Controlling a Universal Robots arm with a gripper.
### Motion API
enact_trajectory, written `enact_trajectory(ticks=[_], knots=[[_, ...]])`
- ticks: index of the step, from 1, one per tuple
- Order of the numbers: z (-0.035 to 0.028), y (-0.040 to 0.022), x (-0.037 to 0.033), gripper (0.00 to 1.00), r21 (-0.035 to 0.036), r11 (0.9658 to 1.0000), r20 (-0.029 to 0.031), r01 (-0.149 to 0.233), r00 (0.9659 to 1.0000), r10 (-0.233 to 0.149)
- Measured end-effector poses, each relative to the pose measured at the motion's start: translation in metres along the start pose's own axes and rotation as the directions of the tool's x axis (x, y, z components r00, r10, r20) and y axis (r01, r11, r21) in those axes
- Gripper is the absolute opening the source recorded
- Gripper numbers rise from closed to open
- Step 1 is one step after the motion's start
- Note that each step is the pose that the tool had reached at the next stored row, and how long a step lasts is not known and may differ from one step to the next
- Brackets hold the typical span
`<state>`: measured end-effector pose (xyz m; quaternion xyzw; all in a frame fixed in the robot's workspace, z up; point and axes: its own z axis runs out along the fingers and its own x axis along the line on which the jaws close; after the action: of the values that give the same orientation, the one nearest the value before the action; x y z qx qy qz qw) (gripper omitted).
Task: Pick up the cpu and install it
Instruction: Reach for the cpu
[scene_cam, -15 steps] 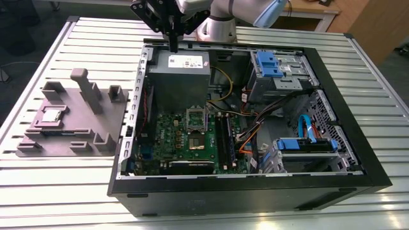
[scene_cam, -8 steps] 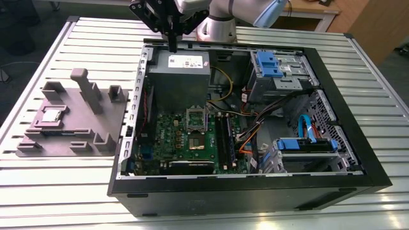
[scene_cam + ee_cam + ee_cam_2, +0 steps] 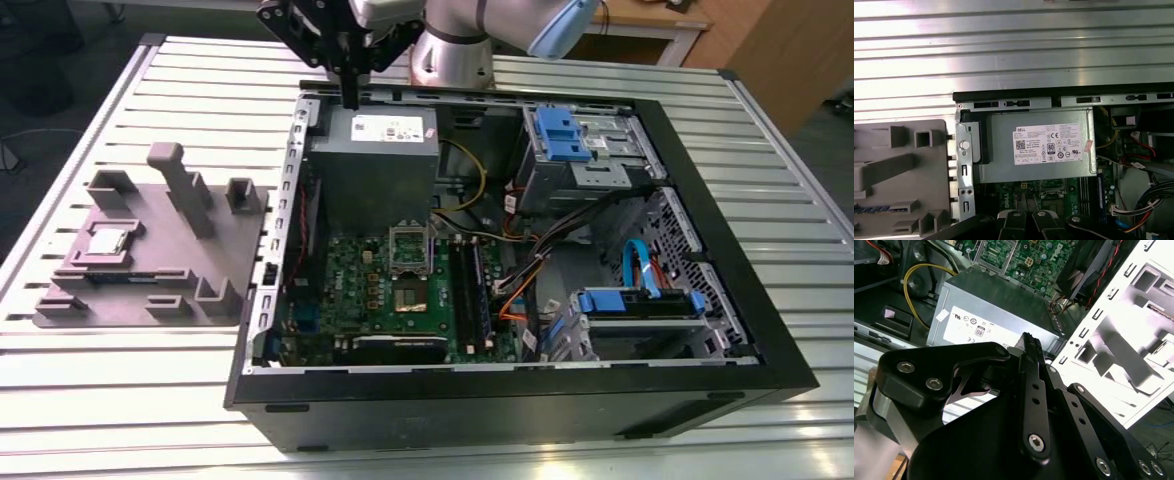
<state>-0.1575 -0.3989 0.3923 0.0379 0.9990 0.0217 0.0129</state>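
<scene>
The gripper hangs with its fingers pressed together and nothing between them, tips just above the far rim of the open computer case and over the grey power supply box, whose white label carries printed text, certification marks and a square code. The cpu lies well apart from the gripper, towards the exterior view's left, seated flat in a recess of the grey fixture plate on the slatted metal table just beside the case. The green motherboard lies inside the case, beyond the power supply box from the gripper.
</scene>
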Motion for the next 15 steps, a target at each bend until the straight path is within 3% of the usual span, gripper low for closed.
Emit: enact_trajectory(ticks=[15], knots=[[0.0002,-0.0005,0.0059,0.11,0.0,1.0,0.0,0.0,1.0,0.0]])
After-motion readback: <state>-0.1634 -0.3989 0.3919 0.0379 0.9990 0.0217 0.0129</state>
